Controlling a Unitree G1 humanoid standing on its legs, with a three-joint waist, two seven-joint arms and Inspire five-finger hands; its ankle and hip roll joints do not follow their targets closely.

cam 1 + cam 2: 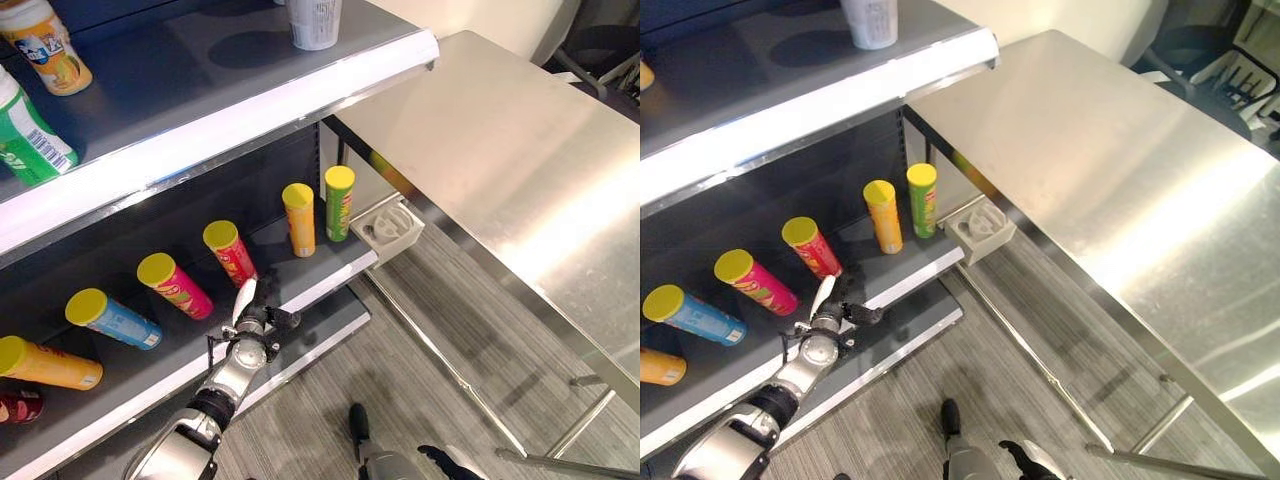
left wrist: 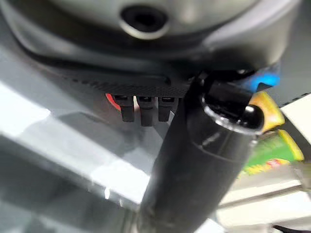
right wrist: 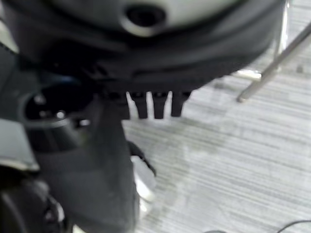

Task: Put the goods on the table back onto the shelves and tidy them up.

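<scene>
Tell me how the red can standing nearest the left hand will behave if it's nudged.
The red can stands upright on the lower shelf, so it would probably tip or slide. It looks rigid and likely light. Its glossy wall may slip under the left hand, which sits by the shelf's front edge.

**Lower shelf crowded, table bare**

The steel table (image 1: 520, 150) offers an open top to pass over. On the lower shelf (image 1: 330, 262), the left hand (image 1: 252, 322) sits at the front edge, just below the red canister (image 1: 232, 252). The pink canister (image 1: 176, 286) and blue canister (image 1: 112, 319) stand close alongside. The orange canister (image 1: 299, 218) and green canister (image 1: 339, 201) stand upright, blocking the right end. A white cup (image 1: 314, 22) occupies the upper shelf (image 1: 230, 110).
</scene>
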